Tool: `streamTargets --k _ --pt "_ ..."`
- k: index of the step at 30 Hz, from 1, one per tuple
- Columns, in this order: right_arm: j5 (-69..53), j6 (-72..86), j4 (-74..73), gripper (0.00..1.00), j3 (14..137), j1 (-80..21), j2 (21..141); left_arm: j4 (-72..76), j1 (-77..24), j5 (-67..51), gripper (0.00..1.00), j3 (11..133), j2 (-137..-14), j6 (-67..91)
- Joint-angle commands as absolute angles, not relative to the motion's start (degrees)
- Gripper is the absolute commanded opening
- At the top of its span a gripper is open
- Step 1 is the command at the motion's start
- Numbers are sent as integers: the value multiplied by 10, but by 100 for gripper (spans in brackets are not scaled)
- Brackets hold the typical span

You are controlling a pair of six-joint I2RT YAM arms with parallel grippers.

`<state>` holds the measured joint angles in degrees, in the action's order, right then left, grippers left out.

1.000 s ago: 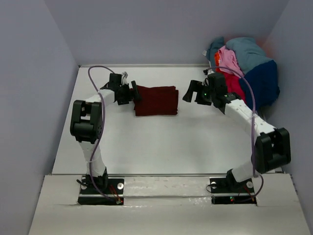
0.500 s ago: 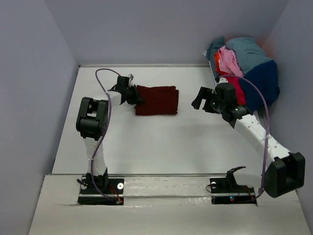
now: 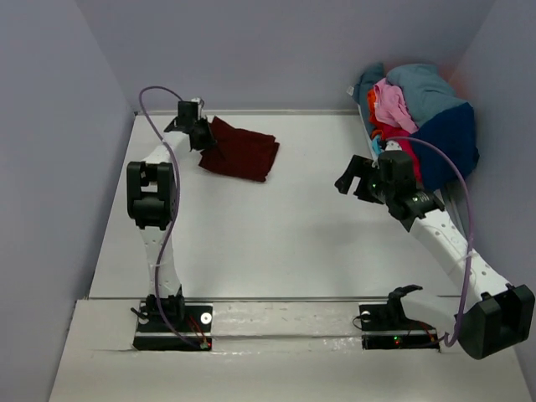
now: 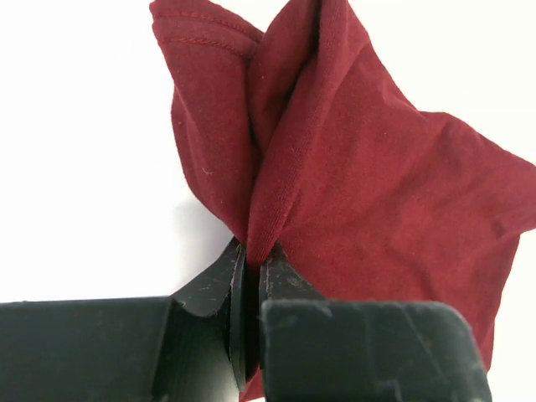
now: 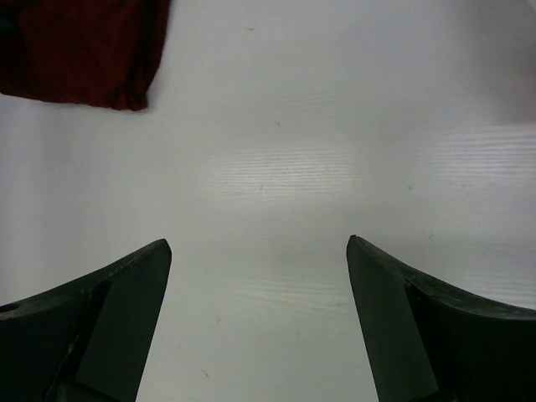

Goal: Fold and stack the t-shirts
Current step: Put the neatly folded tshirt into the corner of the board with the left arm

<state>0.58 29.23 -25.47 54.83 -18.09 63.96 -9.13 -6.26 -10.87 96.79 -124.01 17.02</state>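
Maroon cloth t-shirt (image 3: 244, 153), folded, is clamped in the left gripper (image 3: 207, 142); right gripper (image 3: 345, 179) gapes empty; the crumpled heap of pink, teal, navy, red shirts (image 3: 419, 113) awaits folding

lt: bright, even | shad: soft, faint | glare: mild on table (image 5: 276, 167) | focus: sharp

Pinched fold of the maroon t-shirt (image 4: 360, 184), out of sight inside the left gripper (image 4: 253, 258).
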Motion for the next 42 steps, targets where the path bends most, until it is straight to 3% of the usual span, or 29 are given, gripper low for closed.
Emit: streamTargets --k 1,7,13,17,18,20,21,22,32,42 --pt "21 304 -254 92 542 -185 609 -170 8 -7 6 1064 -1258 86" --pt "33 311 -252 92 551 -185 633 -217 64 149 6 1173 -1322 -2" --pt "38 315 -248 92 583 -185 687 -258 94 292 6 1356 -1437 -118" --pt "33 317 -245 92 605 -185 728 -240 118 311 8 1382 -1458 -140" --pt "23 317 -242 92 606 -185 734 -236 118 309 21 1379 -1455 -140" --pt "15 319 -231 92 609 -185 751 -225 118 316 69 1359 -1439 -138" --pt "11 319 -227 92 610 -185 757 -224 118 312 89 1357 -1434 -134" --pt "4 322 -219 92 612 -185 766 -230 118 295 99 1360 -1429 -121" --pt "-46 249 -165 100 644 -185 749 -243 79 187 99 1404 -1245 -70" --pt "-26 244 -53 100 581 -185 571 -265 -10 16 99 1146 -951 76"
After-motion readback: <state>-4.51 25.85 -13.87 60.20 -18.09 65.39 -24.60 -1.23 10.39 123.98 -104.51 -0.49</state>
